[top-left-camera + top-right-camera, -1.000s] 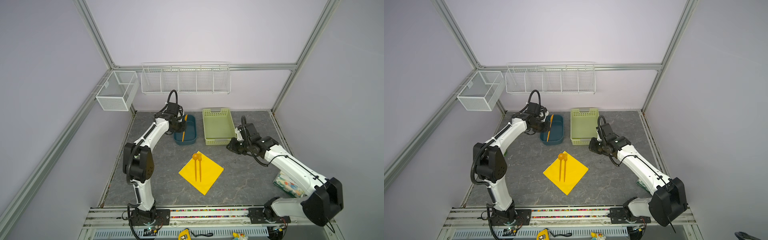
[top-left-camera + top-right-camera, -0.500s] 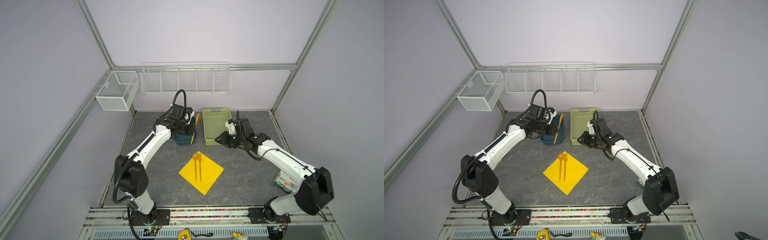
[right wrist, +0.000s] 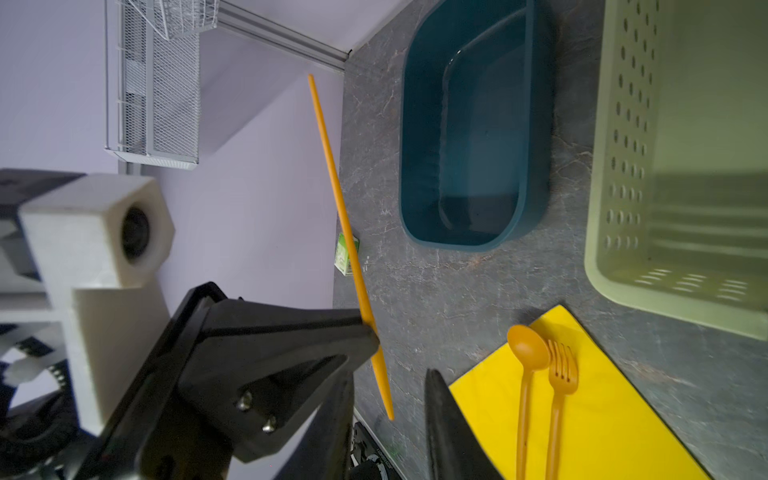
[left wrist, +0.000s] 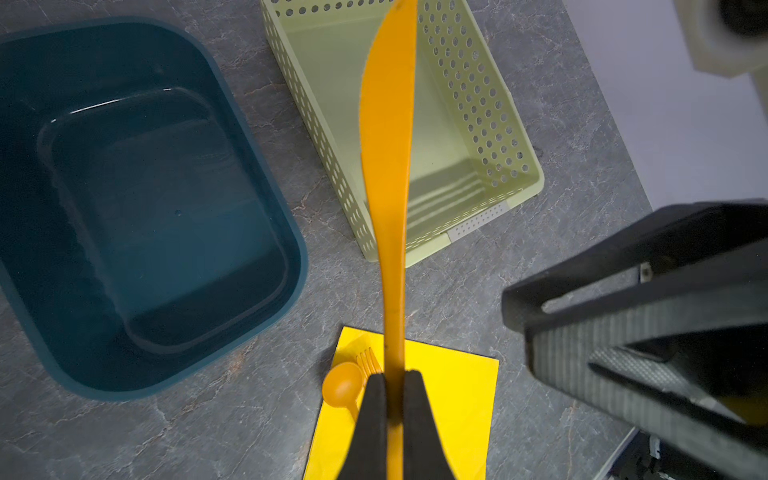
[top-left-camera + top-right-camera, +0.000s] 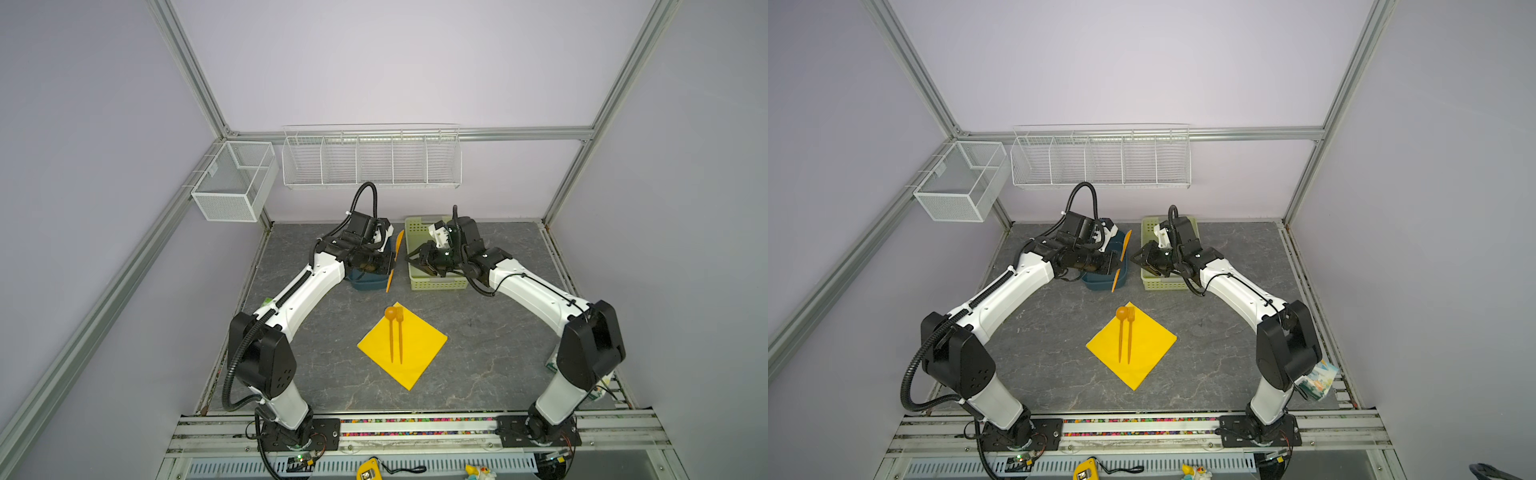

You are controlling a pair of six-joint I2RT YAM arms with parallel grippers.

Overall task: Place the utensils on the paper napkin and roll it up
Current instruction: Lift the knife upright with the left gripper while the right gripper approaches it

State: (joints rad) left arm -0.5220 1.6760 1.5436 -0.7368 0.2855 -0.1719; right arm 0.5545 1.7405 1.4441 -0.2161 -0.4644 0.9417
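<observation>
Overhead, in both top views, the paper napkin [image 5: 419, 353] lies flat in the middle of the table [image 5: 498, 332]. The spoon [image 5: 390, 328] and fork [image 5: 400, 336] lie side by side on it, presumably so one roll can gather them. The left pincer [image 5: 384, 264] pinches the knife [image 5: 395, 253] clear of the table, beside the blue tub [image 5: 368, 283]. The right pincer [image 5: 415, 255] hangs just beside the knife, over the green basket [image 5: 436, 284], perhaps to take or steady it.

From the left wrist, the left pincer [image 4: 395, 376] is pressed together on the knife [image 4: 388, 166] handle, with the napkin [image 4: 457, 395] below.

From the right wrist, the right pincer [image 3: 390, 440] stands spread. The knife's [image 3: 336, 199] lower end shows in the gap, but I cannot tell whether it truly sits inside.
</observation>
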